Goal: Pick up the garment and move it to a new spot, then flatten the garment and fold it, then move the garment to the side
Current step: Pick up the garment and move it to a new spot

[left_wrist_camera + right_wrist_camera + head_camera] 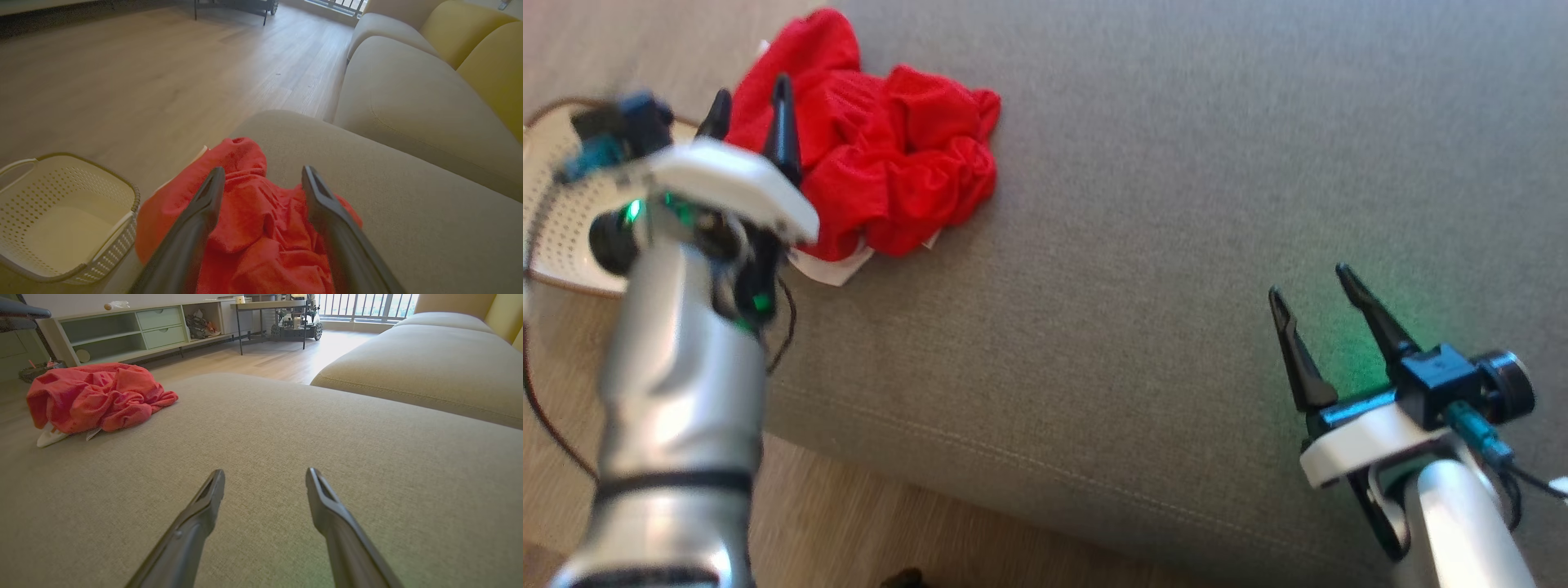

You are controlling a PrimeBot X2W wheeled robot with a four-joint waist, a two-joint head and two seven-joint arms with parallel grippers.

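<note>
The left gripper (751,100) has its two dark fingers spread apart with nothing between them. In the head view it sits at the upper left of the frame, blurred, with its fingertips over the left edge of the red garment (890,163). In the left wrist view the same gripper (263,175) points into the crumpled cloth (253,228), one finger on either side of a raised fold. I cannot tell whether the tips touch the fabric.

The right gripper (1308,284) is also parted and empty. It is at the lower right of the head view, above bare upholstery and well apart from the garment. In the right wrist view its fingers (264,475) rise from the bottom centre and the garment (94,396) lies far off at the upper left.

The garment is bunched in a heap near the left corner of a grey cushion (1176,204), with a white tag (829,269) showing under its lower edge. A pale perforated basket (118,245) stands on the wooden floor (122,81) just beside the cushion, at the lower left of the left wrist view. Beyond the cushion, at the upper right of that view, is a sofa (408,94) with yellow back pillows (470,41). A pale green shelf unit (122,330) stands at the upper left of the right wrist view.
</note>
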